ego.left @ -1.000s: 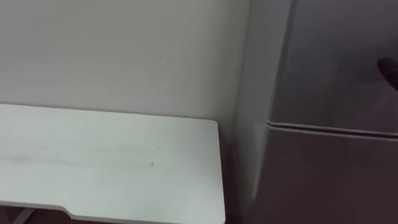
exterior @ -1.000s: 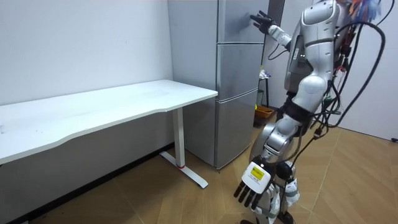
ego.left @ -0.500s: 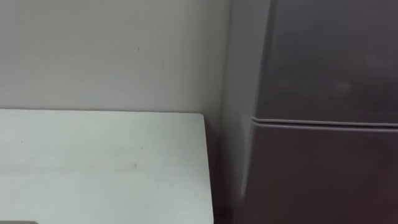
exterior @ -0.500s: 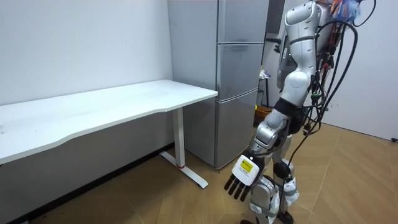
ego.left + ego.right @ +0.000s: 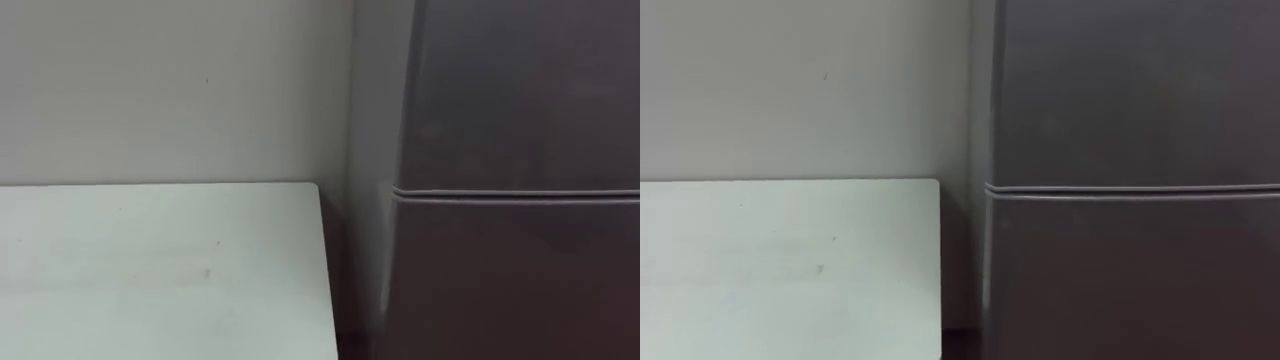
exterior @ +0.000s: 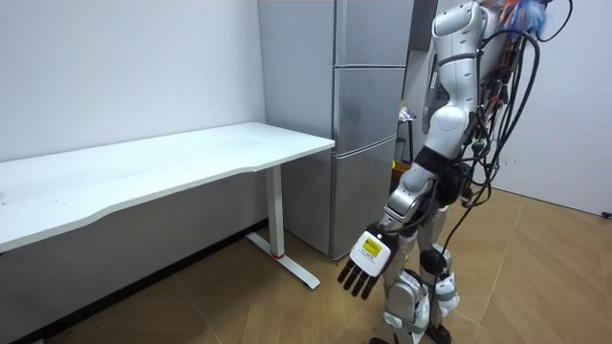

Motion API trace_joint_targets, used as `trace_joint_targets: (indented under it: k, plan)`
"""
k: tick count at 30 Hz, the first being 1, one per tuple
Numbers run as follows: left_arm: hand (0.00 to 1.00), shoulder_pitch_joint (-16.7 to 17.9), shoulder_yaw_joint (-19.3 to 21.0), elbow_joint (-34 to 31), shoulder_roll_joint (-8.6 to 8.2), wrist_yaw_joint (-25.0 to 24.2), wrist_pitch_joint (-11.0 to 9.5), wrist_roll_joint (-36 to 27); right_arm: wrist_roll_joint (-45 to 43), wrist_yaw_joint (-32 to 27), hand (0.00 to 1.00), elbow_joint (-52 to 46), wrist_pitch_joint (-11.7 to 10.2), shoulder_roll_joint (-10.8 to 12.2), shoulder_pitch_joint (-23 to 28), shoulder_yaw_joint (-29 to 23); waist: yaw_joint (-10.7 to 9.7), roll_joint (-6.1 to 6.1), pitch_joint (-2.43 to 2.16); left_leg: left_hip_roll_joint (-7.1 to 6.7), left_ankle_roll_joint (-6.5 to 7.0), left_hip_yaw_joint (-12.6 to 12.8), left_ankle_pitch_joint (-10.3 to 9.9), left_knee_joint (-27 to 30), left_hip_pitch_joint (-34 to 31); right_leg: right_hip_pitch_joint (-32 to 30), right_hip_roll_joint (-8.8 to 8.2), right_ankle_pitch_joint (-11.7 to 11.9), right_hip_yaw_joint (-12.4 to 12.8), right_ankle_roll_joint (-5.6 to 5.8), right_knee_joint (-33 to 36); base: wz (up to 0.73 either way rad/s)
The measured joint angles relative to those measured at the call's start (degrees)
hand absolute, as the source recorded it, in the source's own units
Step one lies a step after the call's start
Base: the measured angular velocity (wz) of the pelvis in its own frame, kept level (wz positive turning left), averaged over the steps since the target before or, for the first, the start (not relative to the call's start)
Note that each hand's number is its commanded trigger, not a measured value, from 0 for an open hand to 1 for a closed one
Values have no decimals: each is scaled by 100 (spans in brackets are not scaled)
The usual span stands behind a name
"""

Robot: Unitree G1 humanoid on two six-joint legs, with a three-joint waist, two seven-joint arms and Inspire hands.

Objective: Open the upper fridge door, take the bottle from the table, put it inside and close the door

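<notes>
Grey fridge (image 5: 510,150) shut | left hand (image 6: 363,268) hangs low before it | fingers straight, released

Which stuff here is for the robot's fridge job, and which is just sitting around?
For the job:
tall grey fridge, doors shut
its upper door
the robot's left hand, hanging open by its side

Just sitting around:
long white table
plain white wall

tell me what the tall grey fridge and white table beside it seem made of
Tall grey fridge: probably painted or brushed sheet metal, from its dull even sheen. White table: likely laminated board, matt with a thin edge; its white leg looks like painted metal.
</notes>
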Motion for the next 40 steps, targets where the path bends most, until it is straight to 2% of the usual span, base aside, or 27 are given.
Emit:
trace_joint_targets:
  k: [2,3,6,11,15,20,24,28,34,40]
  plan:
    - [0,-2,0,-9,-2,0,-30,5,-64,-27,0,236,-5,167,126,18,0,19,-5,-1,-4,3,-9,1,6,-17,-8,-38,1,0,11,0]
    - [0,2,1,6,-13,0,-37,4,-138,-10,0,438,-40,211,235,153,0,42,-21,-3,-5,10,-18,1,19,-8,-10,-48,11,1,12,-5]
    - [0,-17,17,135,-62,3,-142,4,-280,87,0,1011,-86,306,386,545,40,86,-20,8,-7,95,-37,-2,55,-44,-11,-81,90,0,81,-13]
    - [0,-21,41,282,-155,8,-246,-9,-1032,583,0,1793,-89,494,625,1043,22,136,-18,34,-12,150,-75,12,34,-81,4,-82,144,-1,88,-7]
    - [0,-28,49,419,-181,8,-287,-218,-1212,1362,0,2673,-59,534,659,1449,28,162,-14,40,-17,151,-78,10,76,-41,7,-79,155,-7,90,-3]
    - [0,-29,37,522,-219,7,-305,-441,-1406,2354,0,3350,228,570,639,1999,58,174,-3,50,-32,146,-113,28,124,21,4,-139,151,-17,116,0]
    - [0,-137,19,523,-233,6,-305,-443,-2233,3159,0,3594,421,677,503,2087,98,179,0,53,-35,143,-115,49,122,17,-2,-136,106,-23,113,1]
    - [0,-202,25,523,-235,6,-309,-447,-2968,3768,0,3778,475,754,372,2257,188,167,-4,48,-35,143,-115,46,120,20,1,-135,83,-22,108,0]
    - [0,-266,-6,623,-235,7,-315,-450,-3398,4247,0,3887,538,790,238,2478,192,156,-4,45,-35,133,-115,47,107,19,6,-135,69,-21,86,0]
    - [0,-423,-64,688,-235,7,-314,-444,-3445,4347,0,4010,546,790,140,2487,185,153,-1,45,-35,122,-115,46,90,18,-2,-134,25,-22,82,1]
